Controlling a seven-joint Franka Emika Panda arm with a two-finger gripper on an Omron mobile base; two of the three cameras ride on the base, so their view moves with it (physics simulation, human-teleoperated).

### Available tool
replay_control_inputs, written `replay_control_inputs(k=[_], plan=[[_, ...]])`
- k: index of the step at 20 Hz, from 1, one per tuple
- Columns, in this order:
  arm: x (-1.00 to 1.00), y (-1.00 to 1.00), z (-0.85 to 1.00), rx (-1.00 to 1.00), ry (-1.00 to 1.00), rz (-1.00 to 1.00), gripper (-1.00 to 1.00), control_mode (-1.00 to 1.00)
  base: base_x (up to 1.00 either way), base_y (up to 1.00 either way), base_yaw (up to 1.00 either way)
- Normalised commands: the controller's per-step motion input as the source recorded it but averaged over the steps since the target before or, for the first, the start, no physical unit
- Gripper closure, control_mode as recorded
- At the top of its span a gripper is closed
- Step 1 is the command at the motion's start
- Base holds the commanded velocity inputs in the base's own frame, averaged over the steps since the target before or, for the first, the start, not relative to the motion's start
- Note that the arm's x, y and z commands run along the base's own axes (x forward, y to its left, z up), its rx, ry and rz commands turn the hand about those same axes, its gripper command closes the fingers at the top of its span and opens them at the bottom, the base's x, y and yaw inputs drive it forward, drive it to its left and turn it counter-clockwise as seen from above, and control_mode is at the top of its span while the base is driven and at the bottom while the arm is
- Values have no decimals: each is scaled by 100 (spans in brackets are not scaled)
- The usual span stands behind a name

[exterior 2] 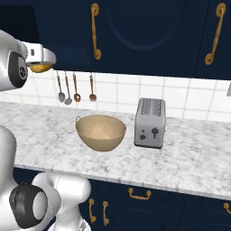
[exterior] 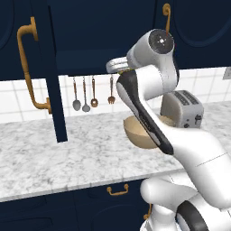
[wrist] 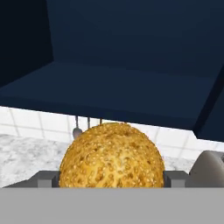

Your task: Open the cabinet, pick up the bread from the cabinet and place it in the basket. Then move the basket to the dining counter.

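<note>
Bread (wrist: 112, 155) sits squarely between the two fingertips (wrist: 43, 178) in the hand view, a round golden-orange lump filling the gap, one dark tip pressed against each flank. The jaws stand wide, and they are clamped on that bread: it is held, out in the air just in front of the cabinet (exterior: 49, 67).

Largest first: the cabinet is open, its door swung out edge-on at ten o'clock in the left base view, the long brass handle (exterior: 28, 67) facing the camera. The dark shelf inside shows behind the bread in the hand view. Below runs the marble counter (exterior 2: 189, 158), with the toaster (exterior 2: 150, 122) at three o'clock of the basket (exterior 2: 100, 131).

The arm reaches up high; in the right base view the gripper (exterior 2: 41, 63) hangs at ten o'clock, an orange sliver of bread peeking from under it.

The relation that matters: the basket lies down and toward four o'clock from the gripper in the right base view, well apart, and it sits upright with its speckled inside open to the top. The bread is round, so no long axis to fuss over. My call: the pick is done and the carry comes next, a swing across and down over the basket's mouth before the jaws part.
</note>
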Motion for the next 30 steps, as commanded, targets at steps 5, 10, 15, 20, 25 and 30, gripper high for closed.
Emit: replay_control_inputs(k=[5,10,15,20,25,30], plan=[[-100,-13,-13,3,12,0,100,-100,0,0,0],[-71,-73,-83,7,7,-1,100,-100,0,0,0],[-21,-34,-89,0,7,0,100,-100,0,0,0],[6,-46,-82,0,4,-2,100,-100,0,0,0],[64,-60,-78,0,22,-12,100,-100,0,0,0],[94,-55,-44,0,25,-18,100,-100,0,0,0]])
